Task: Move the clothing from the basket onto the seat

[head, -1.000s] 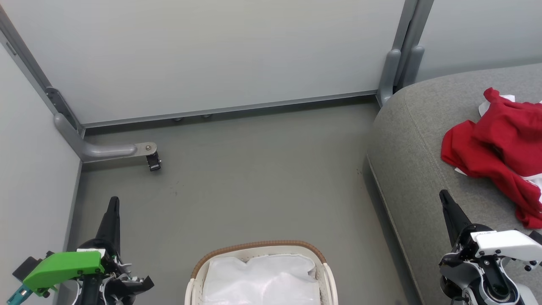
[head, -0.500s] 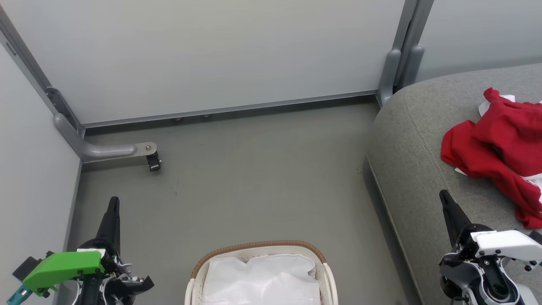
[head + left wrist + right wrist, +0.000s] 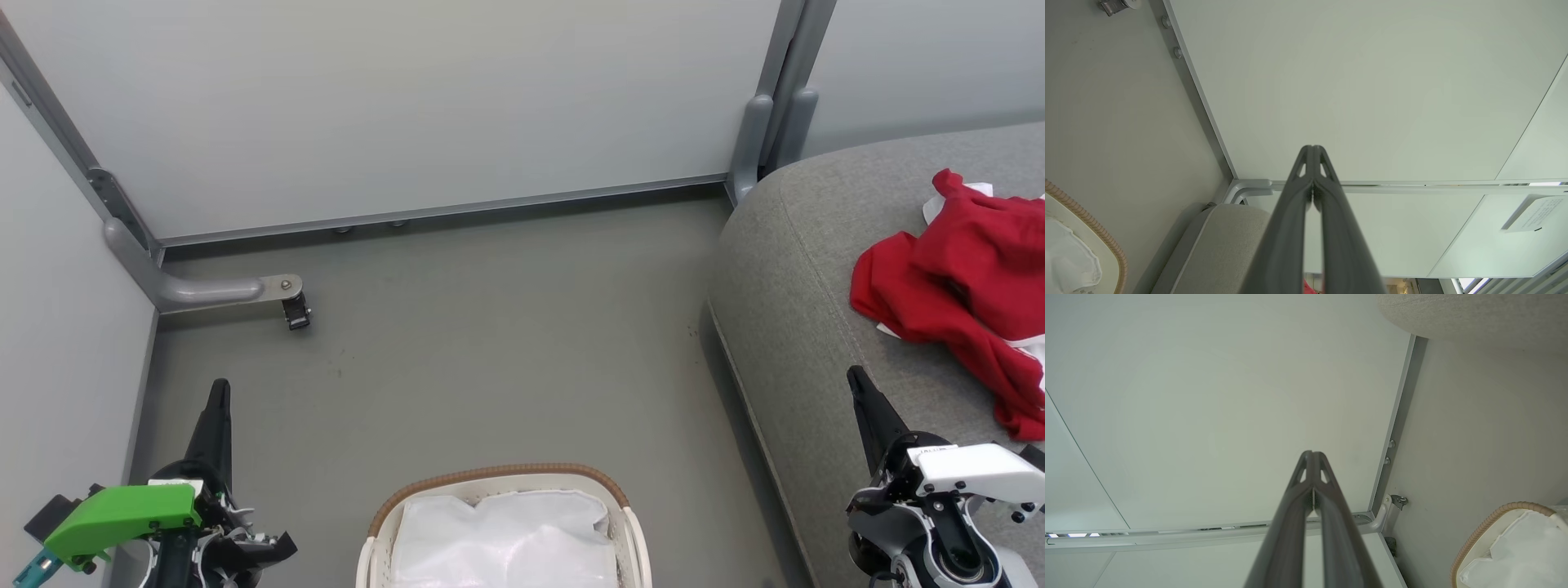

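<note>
Red clothing with white panels lies crumpled on the grey seat at the right. The white basket with its tan rim stands at the bottom centre, only its white liner showing inside. My left gripper rests at the lower left, shut and empty; its tips meet in the left wrist view. My right gripper is over the seat's front edge, shut and empty, its tips touching. The basket also shows in the right wrist view, and its rim in the left wrist view.
Pale partition walls close off the back and left. A grey bracket with a small black caster juts onto the grey floor at the left. The seat edge appears in the left wrist view.
</note>
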{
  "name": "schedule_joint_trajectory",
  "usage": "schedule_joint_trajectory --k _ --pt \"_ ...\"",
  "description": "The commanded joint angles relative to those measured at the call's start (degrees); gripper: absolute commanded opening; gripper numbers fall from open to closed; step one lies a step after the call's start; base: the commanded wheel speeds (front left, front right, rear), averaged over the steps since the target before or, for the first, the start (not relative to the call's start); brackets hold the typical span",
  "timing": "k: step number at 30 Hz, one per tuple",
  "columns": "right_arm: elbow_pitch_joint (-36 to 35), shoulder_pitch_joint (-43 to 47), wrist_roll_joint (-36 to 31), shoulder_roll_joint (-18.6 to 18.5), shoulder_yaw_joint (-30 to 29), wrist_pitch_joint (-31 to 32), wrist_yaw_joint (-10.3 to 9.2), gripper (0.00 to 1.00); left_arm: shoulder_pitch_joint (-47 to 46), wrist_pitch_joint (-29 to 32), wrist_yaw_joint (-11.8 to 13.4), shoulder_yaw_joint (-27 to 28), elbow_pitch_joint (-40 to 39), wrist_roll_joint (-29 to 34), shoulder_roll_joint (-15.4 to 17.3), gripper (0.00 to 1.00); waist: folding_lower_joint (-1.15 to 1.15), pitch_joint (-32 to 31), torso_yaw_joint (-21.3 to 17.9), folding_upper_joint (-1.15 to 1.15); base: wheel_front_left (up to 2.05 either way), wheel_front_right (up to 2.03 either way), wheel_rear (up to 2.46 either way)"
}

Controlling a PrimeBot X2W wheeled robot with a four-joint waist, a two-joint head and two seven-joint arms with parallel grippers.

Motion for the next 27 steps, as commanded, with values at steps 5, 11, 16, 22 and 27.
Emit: schedule_joint_trajectory --k 5,11,16,22,27 --pt "-0.15 0.62 0.23 -0.34 -0.10 0.17 -0.02 0.00 -0.62 0.18 -0.02 0.14 -0.05 -0.15 0.08 0.00 0.00 0.00 0.00 0.00 0.00 0.00 0.00" --pt "-0.15 0.62 0.23 -0.34 -0.10 0.17 -0.02 0.00 -0.62 0.18 -0.02 0.14 -0.03 -0.15 0.08 0.00 0.00 0.00 0.00 0.00 0.00 0.00 0.00" --pt "-0.15 0.62 0.24 -0.34 -0.10 0.17 -0.02 0.00 -0.62 0.17 -0.02 0.14 -0.05 -0.15 0.08 0.00 0.00 0.00 0.00 0.00 0.00 0.00 0.00" --pt "-0.15 0.62 0.23 -0.34 -0.10 0.17 -0.02 0.00 -0.62 0.17 -0.02 0.14 -0.03 -0.15 0.09 0.00 0.00 0.00 0.00 0.00 0.00 0.00 0.00" --pt "-0.15 0.62 0.23 -0.34 -0.10 0.17 -0.02 0.00 -0.62 0.17 -0.02 0.14 -0.05 -0.16 0.09 0.00 0.00 0.00 0.00 0.00 0.00 0.00 0.00"
